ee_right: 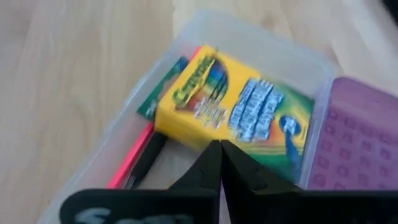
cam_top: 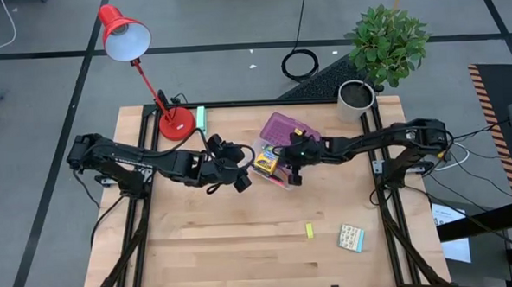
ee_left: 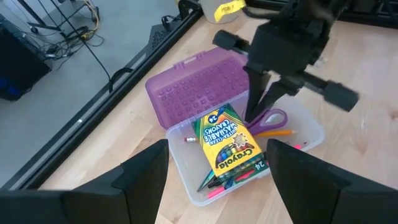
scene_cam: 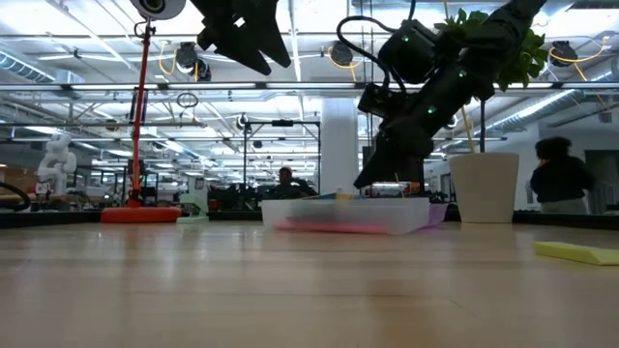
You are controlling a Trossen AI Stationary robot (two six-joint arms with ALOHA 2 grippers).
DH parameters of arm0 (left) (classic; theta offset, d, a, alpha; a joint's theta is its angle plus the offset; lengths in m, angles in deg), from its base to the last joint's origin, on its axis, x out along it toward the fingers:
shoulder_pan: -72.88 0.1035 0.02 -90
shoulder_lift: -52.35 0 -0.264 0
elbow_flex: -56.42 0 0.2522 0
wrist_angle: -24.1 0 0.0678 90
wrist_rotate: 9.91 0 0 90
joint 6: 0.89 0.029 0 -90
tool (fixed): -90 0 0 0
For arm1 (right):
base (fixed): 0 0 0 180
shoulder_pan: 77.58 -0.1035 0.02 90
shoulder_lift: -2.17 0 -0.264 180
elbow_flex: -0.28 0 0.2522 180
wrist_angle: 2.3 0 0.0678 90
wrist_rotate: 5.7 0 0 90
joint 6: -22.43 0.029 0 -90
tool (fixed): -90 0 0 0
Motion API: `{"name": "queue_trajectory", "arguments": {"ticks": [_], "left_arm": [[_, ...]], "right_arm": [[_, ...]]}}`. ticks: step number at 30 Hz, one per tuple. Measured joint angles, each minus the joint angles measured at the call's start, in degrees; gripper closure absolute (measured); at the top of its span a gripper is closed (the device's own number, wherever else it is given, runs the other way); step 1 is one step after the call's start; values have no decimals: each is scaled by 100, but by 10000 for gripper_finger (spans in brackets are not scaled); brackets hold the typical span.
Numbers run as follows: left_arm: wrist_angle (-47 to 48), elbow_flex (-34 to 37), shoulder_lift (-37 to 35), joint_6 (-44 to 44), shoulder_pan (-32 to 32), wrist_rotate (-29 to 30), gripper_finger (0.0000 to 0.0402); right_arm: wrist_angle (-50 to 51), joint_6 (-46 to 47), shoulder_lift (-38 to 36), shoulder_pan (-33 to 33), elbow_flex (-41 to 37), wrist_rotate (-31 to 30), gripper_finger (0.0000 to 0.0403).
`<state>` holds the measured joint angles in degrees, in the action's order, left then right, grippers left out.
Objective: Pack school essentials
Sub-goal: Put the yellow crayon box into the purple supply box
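2 pincers above clear case (ee_left: 298,140), crayon box (ee_left: 229,142) hiding pencils, scissors (ee_left: 268,118) half-covered

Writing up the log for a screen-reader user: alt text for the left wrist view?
A clear case with its purple lid open holds a crayon box, purple-handled scissors and pencils. The right gripper reaches down into it, fingers together. The left gripper is open, short of the case.

You're working in a big open robotics lab: taped floor (cam_top: 44,57), a white humanoid robot (scene_cam: 56,159) and seated people (scene_cam: 285,180) beyond the wooden table (cam_top: 243,248), ceiling strip lights (scene_cam: 87,43) overhead.
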<state>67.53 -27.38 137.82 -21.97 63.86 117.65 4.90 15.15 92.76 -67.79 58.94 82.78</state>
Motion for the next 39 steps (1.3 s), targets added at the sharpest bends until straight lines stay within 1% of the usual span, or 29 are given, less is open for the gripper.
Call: {"name": "queue_trajectory", "arguments": {"ticks": [4, 9, 22, 27, 32, 35, 39], "left_arm": [[-47, 0, 0, 2, 0, 0, 128], [-76, 0, 0, 46, 0, -2, 128], [-91, 0, 0, 94, 0, -4, 128], [-127, 0, 0, 94, 0, -6, 128], [-127, 0, 0, 93, 0, -7, 128], [-127, 0, 0, 94, 0, -8, 128], [-125, 0, 0, 94, 0, -8, 128]], "right_arm": [[-236, -68, 296, 9, -9, -13, 402], [-291, -160, 542, 71, -9, -10, 403], [-877, -241, 536, 153, -10, -164, 403], [-889, -294, 590, 153, -9, -158, 403], [-853, -307, 588, 153, -9, -108, 403], [-860, -307, 588, 153, -9, 168, 403], [-821, -344, 575, 151, -9, 185, 403]]}}
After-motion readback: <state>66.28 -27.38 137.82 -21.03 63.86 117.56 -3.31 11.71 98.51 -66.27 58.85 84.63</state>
